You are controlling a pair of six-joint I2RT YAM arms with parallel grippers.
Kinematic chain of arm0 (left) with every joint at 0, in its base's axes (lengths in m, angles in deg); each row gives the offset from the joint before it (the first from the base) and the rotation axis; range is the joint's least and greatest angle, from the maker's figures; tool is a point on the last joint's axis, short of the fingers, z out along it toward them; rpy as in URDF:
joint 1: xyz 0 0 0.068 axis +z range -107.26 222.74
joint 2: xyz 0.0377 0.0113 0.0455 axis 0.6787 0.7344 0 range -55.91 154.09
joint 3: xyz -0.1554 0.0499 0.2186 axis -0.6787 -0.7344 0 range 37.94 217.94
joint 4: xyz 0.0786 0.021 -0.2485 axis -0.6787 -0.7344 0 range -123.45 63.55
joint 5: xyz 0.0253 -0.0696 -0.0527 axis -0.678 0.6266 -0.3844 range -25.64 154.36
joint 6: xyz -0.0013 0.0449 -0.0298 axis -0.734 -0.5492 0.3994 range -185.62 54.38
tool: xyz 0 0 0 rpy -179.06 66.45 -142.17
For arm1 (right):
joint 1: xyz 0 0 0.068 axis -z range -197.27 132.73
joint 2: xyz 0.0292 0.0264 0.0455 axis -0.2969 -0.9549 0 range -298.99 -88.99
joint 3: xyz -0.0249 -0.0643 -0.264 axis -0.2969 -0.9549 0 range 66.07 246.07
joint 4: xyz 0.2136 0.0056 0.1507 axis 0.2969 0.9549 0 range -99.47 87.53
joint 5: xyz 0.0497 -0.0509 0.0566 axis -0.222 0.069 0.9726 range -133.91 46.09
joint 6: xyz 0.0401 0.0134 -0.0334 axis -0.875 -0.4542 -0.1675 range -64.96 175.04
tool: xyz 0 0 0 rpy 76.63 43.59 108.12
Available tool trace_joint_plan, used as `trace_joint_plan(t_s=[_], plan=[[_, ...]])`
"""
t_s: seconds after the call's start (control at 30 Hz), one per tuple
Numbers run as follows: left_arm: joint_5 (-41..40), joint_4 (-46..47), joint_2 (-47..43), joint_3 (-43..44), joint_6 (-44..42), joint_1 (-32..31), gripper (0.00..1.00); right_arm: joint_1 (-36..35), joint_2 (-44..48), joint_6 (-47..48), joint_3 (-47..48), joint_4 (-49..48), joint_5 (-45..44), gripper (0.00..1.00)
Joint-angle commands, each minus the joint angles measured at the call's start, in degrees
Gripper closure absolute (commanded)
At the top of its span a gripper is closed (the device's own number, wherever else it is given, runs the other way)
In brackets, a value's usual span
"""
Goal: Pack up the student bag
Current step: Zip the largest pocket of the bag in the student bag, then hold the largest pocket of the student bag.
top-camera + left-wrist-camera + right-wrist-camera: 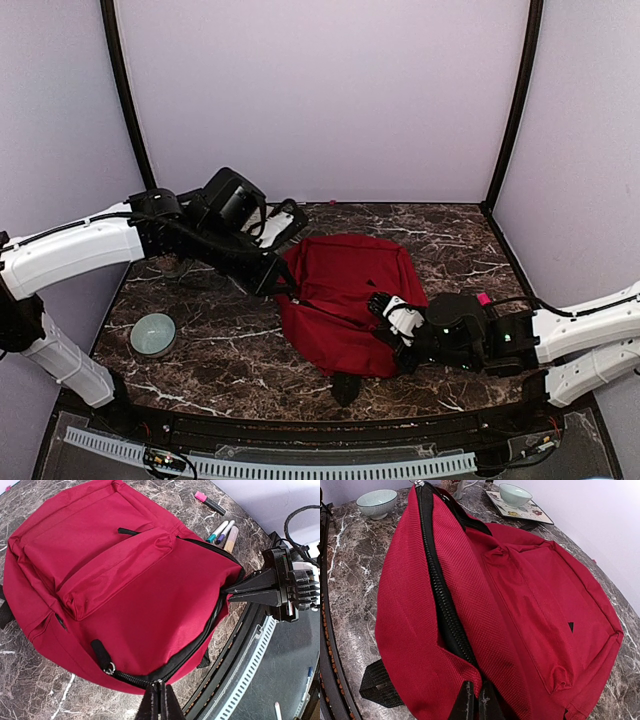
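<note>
While the student bag [345,290] lies on the dark marble table [200,300] between the two arms, each claw has hold of it at an edge. The left claw [160,701] is fully closed, its tips pinching the bag's rim right at the black zipper [131,678]. A black pull tab [100,652] sits just ahead of those tips and to their left. The bag spreads away in front of this claw with its front pocket [115,570] facing up.

Ahead and to the right of the left claw, on the opposite rim, the right claw [475,702] is also pressed closed, with a fold of red fabric beside the zipper caught between its tips. From the right claw the zipper line runs straight ahead along a raised ridge of the bag, and the rest of the bag falls away to the claw's right. A black strap [380,682] pokes out from under the bag, low and to the right claw's left.

Far ahead of the right claw and to its left stands a pale bowl [376,502]. Far ahead and to its right lies a patterned tray [534,514] carrying a second bowl [515,494]. Seen from the left claw, a pink-capped marker [210,502] and three pens [222,532] lie on the table past the bag's far side, the pens side by side.
</note>
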Motion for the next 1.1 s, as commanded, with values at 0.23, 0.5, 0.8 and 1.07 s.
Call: trace_joint_plan(t_s=[0.23,0.5,0.8,1.07], plan=[[-8.8,-1.7,3.1,0.5,-0.2,-0.7,1.00,0.1,5.2,-8.7,-3.6,4.2,6.0,1.00],[-0.6,1.1,6.4,0.9,-1.9,-0.7,1.00,-1.7,2.9,-12.8,-3.6,1.2,6.9,0.45],[5.6,1.0,10.3,5.5,-1.6,-0.7,1.00,-2.0,-10.1,-8.5,12.9,1.8,7.5,0.20],[10.6,5.0,9.3,4.8,2.0,-0.4,1.00,-2.0,-20.3,-2.8,19.7,-2.6,6.6,0.22]])
